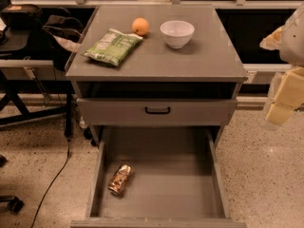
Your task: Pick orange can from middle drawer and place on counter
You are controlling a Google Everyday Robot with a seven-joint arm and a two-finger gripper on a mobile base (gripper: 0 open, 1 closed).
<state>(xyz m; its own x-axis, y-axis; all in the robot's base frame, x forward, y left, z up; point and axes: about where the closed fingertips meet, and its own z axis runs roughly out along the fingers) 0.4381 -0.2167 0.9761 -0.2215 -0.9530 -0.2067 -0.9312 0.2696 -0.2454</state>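
Small, dented, shiny golden-orange metal can: lying on its side on the floor of the wide, deep grey middle drawer. Drawer is pulled fully out. Can sits in the left half, just beside the left side wall and nearer the front edge than the back. Nothing touches it.

Above the open drawer: a shut grey drawer front with a black handle.

Flat matte grey counter on top of the cabinet carries three items. A green crinkled snack bag lies flat at front left. A round matte orange fruit sits just behind the bag, touching or nearly touching its far corner. A white bowl stands upright to the right of the fruit, apart from it.

Pale cream gripper: at the right edge of view, off the cabinet's right side, higher than the counter top, well apart from the can. It holds nothing that can be seen; it is wide open.

Speckled floor around the cabinet; a black cable trails at left.
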